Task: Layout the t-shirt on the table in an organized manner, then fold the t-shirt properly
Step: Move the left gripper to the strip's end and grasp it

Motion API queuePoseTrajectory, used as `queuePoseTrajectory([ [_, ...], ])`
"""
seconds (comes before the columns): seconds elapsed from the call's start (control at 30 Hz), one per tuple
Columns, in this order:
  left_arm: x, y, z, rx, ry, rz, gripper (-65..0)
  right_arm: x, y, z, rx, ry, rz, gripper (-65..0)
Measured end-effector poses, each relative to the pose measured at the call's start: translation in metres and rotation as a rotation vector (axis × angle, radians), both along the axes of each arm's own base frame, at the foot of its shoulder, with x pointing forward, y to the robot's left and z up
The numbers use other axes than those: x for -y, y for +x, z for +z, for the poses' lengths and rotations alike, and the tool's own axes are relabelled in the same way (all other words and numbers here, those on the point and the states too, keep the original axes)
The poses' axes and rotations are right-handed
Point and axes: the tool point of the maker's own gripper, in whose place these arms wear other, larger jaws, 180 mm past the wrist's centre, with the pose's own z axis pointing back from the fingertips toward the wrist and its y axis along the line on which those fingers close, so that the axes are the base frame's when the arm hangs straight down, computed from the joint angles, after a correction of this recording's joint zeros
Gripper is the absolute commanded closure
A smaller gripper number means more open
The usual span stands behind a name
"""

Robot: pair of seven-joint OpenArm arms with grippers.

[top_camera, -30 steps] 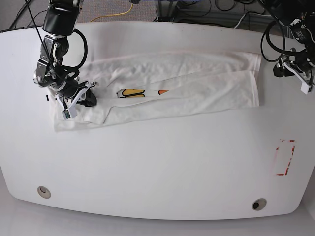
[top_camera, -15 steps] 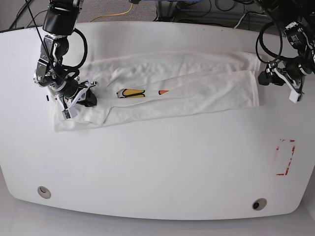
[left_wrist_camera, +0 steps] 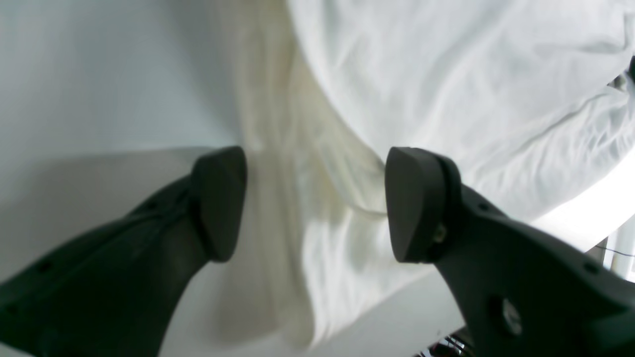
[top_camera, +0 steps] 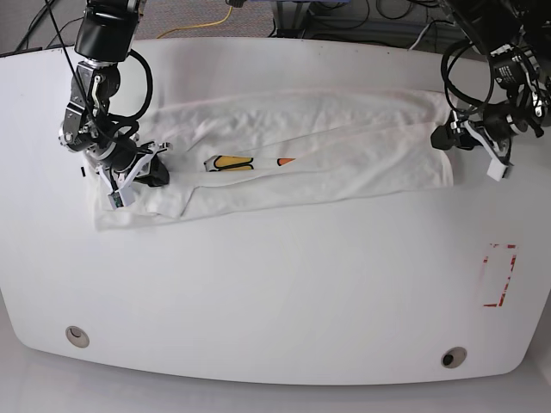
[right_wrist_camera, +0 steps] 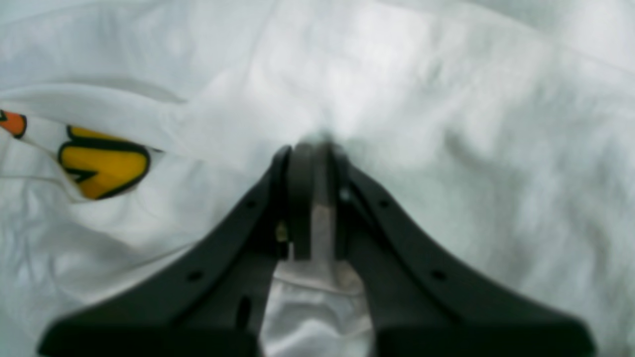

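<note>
The t-shirt [top_camera: 327, 146] lies as a long, creased band across the far half of the table [top_camera: 275, 292], with a strip of yellow and orange print [top_camera: 231, 163] showing. My right gripper [top_camera: 153, 175] is at the shirt's left end, shut on a pinch of the white cloth [right_wrist_camera: 446, 124], its tips [right_wrist_camera: 313, 148] pressed together beside the yellow print [right_wrist_camera: 101, 168]. My left gripper [top_camera: 442, 138] hovers at the shirt's right edge with its jaws wide apart. In the left wrist view the cloth [left_wrist_camera: 446, 89] and its edge lie beneath the gap of the left gripper [left_wrist_camera: 312, 203], not pinched.
A red tape rectangle [top_camera: 498, 275] marks the table near its right edge. Two round grommet holes [top_camera: 77, 335] [top_camera: 452, 357] sit near the front edge. Cables lie beyond the table's far edge.
My left arm has swung in from the table's right side to the shirt's right edge, and its jaws have spread wider. The right gripper and the shirt have stayed put.
</note>
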Motion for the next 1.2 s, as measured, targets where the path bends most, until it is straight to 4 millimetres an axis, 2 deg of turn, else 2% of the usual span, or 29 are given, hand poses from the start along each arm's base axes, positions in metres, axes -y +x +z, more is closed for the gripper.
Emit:
queuePoseTrajectory([
  [0.17,0.012,0.003,-0.001,0.016,-0.015,-0.027,-41.3,0.0,0.0,0.0,0.001,0.001,0.0,-6.2],
  [0.33,0.025,0.007,-0.002,0.016,-0.016,-0.076,-37.2,0.0,0.0,0.0,0.001,0.001,-0.002,-6.2],
  [0.6,0.032,0.007,-0.003,0.021,-0.033,-0.078,-36.3,0.001,0.0,0.0,0.0,0.001,-0.005,-6.2],
  [0.67,0.032,0.007,-0.003,0.02,-0.032,-0.078,-31.9,0.001,0.0,0.0,0.001,0.002,-0.005,-6.2],
  [0.8,0.035,0.005,-0.006,0.004,-0.024,-0.096,-15.4,0.001,0.0,0.001,0.002,0.002,-0.007,-6.2],
  [0.87,0.038,0.003,-0.009,-0.008,-0.022,-0.111,-10.7,0.001,0.0,0.0,0.001,0.001,-0.007,-6.2],
  [1.2,0.045,0.002,-0.009,-0.016,-0.022,-0.13,-8.9,0.001,0.0,0.0,0.0,0.001,-0.007,-6.2],
])
